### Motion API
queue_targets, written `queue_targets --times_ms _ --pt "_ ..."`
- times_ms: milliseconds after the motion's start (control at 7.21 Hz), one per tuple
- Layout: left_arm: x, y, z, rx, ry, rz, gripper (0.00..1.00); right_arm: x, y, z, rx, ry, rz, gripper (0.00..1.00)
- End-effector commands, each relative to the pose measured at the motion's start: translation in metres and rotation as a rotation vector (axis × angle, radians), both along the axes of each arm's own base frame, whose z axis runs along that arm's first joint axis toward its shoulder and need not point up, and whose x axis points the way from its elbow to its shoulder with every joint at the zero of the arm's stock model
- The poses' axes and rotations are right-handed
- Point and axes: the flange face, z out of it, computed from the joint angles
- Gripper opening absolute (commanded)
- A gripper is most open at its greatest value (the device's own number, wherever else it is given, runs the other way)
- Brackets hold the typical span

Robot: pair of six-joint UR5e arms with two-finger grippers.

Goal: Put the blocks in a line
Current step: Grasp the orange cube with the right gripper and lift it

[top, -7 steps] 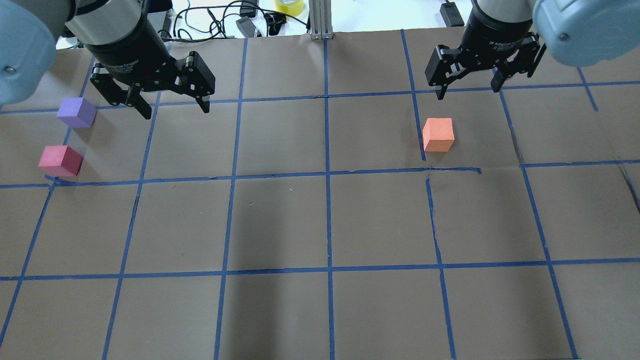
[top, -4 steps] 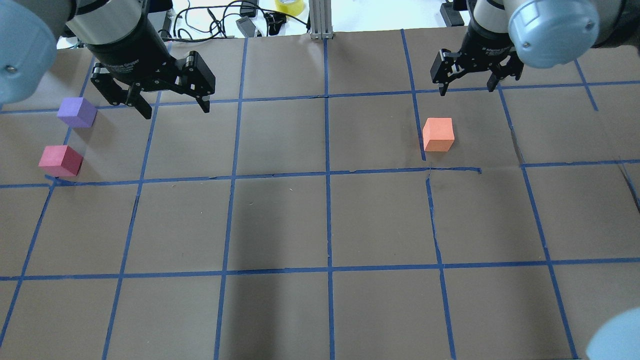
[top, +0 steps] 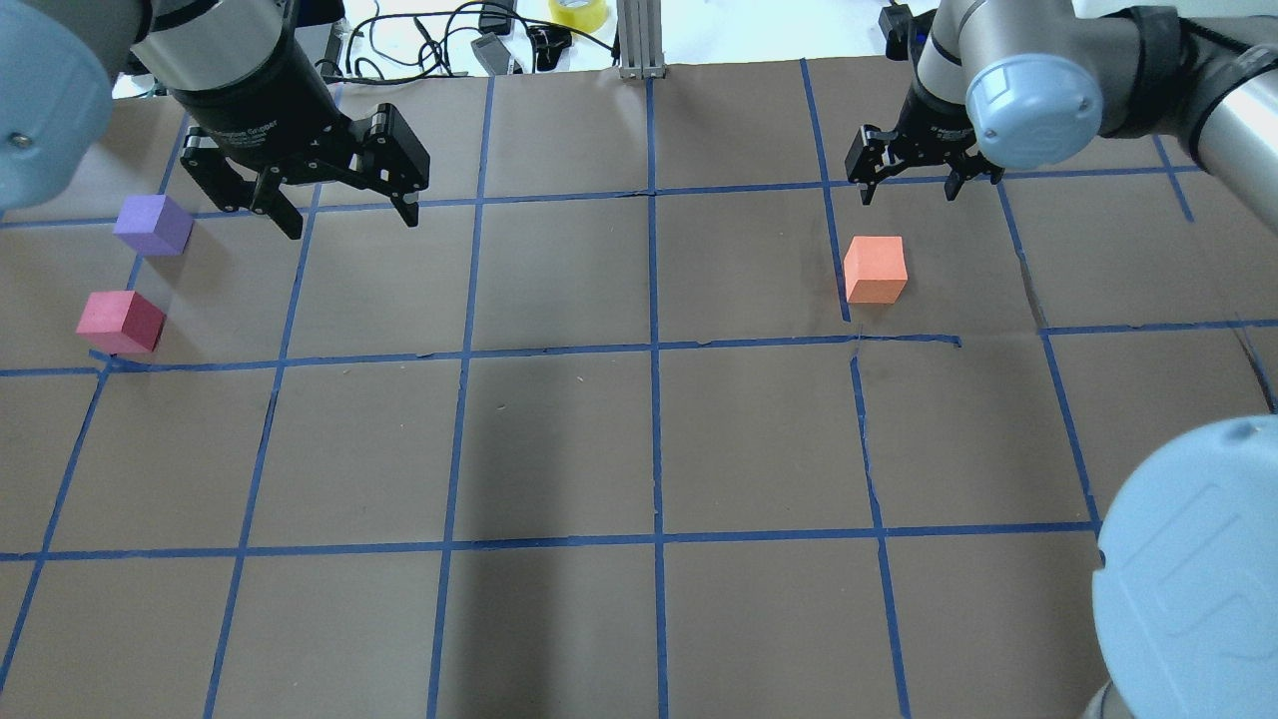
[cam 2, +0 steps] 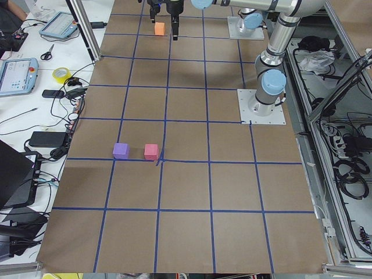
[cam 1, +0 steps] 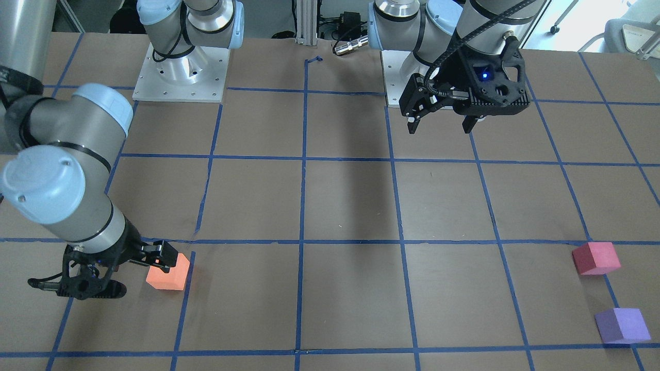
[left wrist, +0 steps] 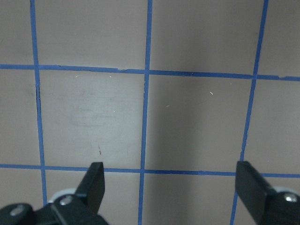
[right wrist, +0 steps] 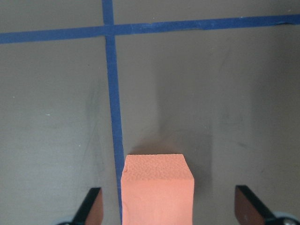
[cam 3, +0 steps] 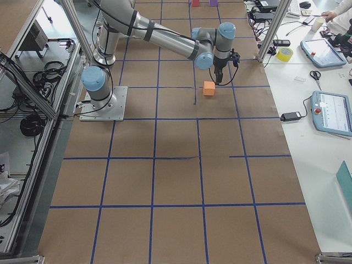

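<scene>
Orange block (right wrist: 158,190) partly cut off in right wrist view; right gripper (top: 909,188) open near it; left gripper (top: 351,220) open.

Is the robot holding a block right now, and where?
Nothing is held. The left gripper and right gripper are open; the orange block sits free.

Worktop (top: 559,449), contents by position from the lone block (top: 875,270).
- Right tool (top: 909,195): above and just beyond it, away from the robot.
- Near block (top: 122,322): well to its left.
- Far block (top: 152,225): just behind the near block, apart.
- Left tool (top: 352,227): between the pair and the lone block, nearer the pair.
</scene>
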Motion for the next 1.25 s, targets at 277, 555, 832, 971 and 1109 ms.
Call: queue_targets --times_ms 277,555,832,971,1109 --pt "0.000 0.000 0.000 0.000 -0.001 0.000 1.00 0.000 0.007 -0.053 0.072 -0.005 -0.007 0.69" --pt "0.000 0.000 -0.001 0.002 0.001 -0.001 1.00 0.009 0.008 -0.052 0.072 -0.007 -0.002 0.19" --pt "0.000 0.000 0.000 0.000 -0.001 -0.001 1.00 0.055 0.011 -0.023 0.020 -0.005 0.045 0.08" --pt "-0.001 0.000 0.000 0.000 -0.001 -0.003 1.00 0.108 0.007 -0.001 -0.030 -0.007 0.058 0.08" --pt "-0.001 0.000 0.000 0.000 -0.001 -0.003 1.00 0.166 0.005 0.004 -0.053 -0.016 0.034 0.09"
